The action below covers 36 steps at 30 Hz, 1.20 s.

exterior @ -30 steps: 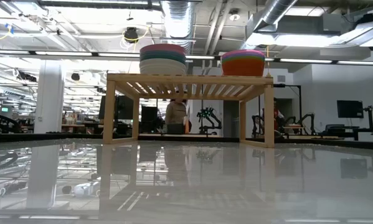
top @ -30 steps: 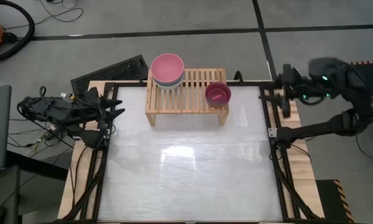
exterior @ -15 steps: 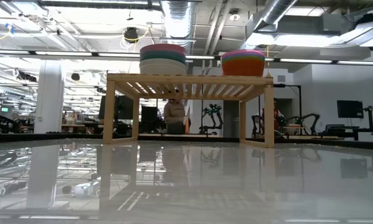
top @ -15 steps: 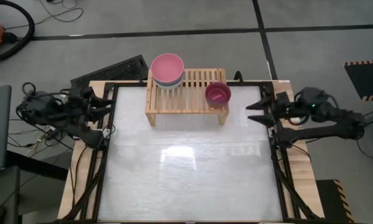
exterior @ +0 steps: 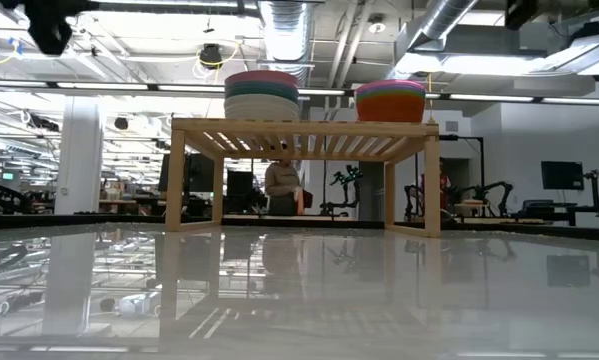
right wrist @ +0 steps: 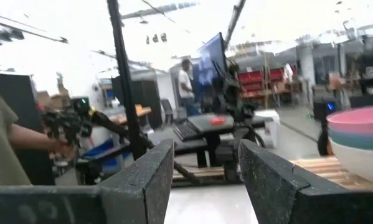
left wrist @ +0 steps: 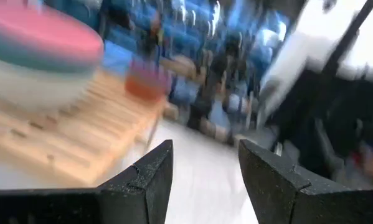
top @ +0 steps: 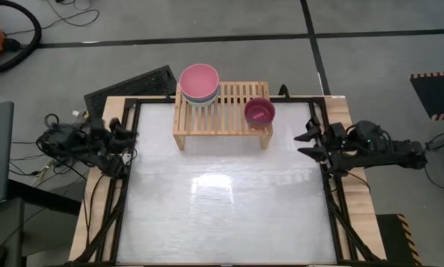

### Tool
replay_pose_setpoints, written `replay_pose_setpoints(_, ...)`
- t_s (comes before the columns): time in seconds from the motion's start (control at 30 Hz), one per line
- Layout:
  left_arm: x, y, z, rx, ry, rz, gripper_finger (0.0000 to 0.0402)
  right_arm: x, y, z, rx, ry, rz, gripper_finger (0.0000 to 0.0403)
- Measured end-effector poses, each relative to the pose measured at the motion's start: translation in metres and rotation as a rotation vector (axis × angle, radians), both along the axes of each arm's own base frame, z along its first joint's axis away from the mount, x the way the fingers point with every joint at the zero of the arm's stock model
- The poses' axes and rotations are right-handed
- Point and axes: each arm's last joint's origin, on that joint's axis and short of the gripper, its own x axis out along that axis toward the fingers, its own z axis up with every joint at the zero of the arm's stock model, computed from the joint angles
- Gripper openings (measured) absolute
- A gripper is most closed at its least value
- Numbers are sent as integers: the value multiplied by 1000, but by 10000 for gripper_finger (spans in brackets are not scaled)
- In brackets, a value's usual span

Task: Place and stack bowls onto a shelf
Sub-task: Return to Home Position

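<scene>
The light-wood shelf (top: 222, 115) stands at the table's far edge. On its left end rests a stack of larger bowls with a pink one on top (top: 199, 81); it also shows in the low view (exterior: 262, 95). On its right end rests a stack of smaller bowls, magenta on top (top: 259, 113) and orange at the side (exterior: 390, 100). My left gripper (top: 130, 144) is open and empty at the table's left edge. My right gripper (top: 299, 145) is open and empty at the table's right edge. Both point inward over the table.
The white tabletop (top: 222, 200) lies bare in front of the shelf, inside a black frame. A dark mat (top: 133, 85) lies beyond the far left corner. A person's sleeve and arm (right wrist: 12, 143) show in the right wrist view, beyond the table.
My right gripper has come down from beyond the table's far right corner toward the near edge, and now hangs high at the right edge, pointing left. My left gripper has drawn back a little toward the left and near edges. The bowls and shelf have not moved.
</scene>
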Motion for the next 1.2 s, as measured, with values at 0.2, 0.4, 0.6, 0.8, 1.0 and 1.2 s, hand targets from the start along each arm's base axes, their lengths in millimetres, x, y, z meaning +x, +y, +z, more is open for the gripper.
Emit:
replay_pose_setpoints(0.2, 24, -11, -34, 16, 92, -104, 167, 6, 4, -43, 22, -66, 49, 207)
replay_pose_setpoints(0.4, 45, -19, -67, 5, 131, -131, 167, 10, 9, -88, 51, -160, 98, 207)
replay_pose_setpoints(0.6, 57, -23, -91, -2, 146, -126, 167, 11, 12, -101, 82, -134, 37, 207)
replay_pose_setpoints(0.8, 70, -27, -118, -16, 125, -131, 167, 12, 15, -104, 41, -105, 46, 207)
replay_pose_setpoints(1.0, 77, -31, -129, -5, 45, -178, 167, 13, 17, -108, 35, -62, 61, 207)
replay_pose_setpoints(1.2, 79, -32, -133, 13, 28, -176, 167, 15, 16, -116, 35, 19, 36, 207)
